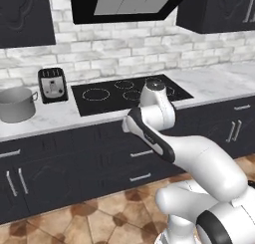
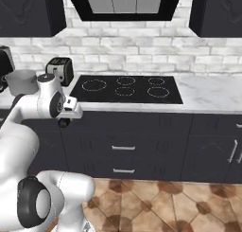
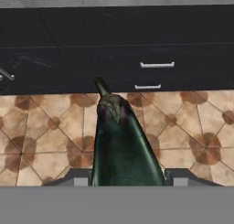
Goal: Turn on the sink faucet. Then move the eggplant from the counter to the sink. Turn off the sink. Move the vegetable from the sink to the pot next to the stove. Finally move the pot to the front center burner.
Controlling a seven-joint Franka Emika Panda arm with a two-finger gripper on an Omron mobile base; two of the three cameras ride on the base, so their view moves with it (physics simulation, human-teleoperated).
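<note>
White marble counter (image 1: 60, 119), pot (image 1: 17, 104), toaster (image 1: 52, 84), stove (image 1: 127, 93)

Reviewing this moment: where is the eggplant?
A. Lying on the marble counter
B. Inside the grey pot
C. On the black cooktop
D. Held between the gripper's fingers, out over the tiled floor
D: in the hand view the eggplant sits clamped in the gripper, with the floor tiles and dark drawer fronts behind it.
</note>
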